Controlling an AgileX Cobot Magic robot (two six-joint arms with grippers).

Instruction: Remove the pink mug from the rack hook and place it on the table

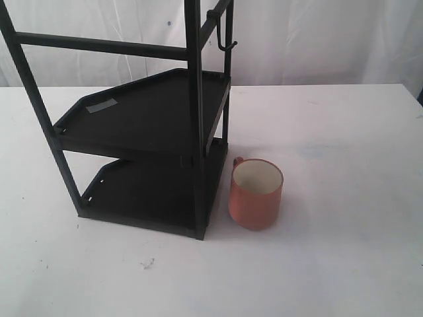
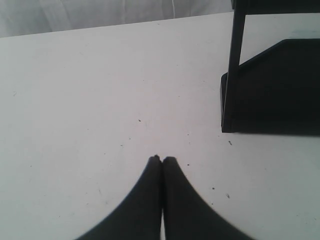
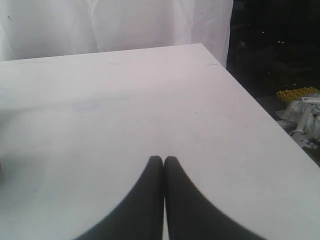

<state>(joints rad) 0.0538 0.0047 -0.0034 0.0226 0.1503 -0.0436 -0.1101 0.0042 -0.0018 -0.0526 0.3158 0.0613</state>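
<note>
While left gripper (image 2: 161,159) and right gripper (image 3: 163,158) each sit pressed closed, the pink mug (image 1: 256,193) stands on the table (image 1: 344,264) right of the rack (image 1: 145,119).

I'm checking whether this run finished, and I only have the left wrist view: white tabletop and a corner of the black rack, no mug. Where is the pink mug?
Observer: The pink mug stands upright on the table, close beside the front corner of the black rack.
Operator: Is anything hanging on the hook?
Observer: No. In the exterior view the rack hook hangs bare from the top bar.
Operator: What is the right arm doing?
Observer: The right gripper has its jaws closed on nothing, above the table and away from the mug.
</note>
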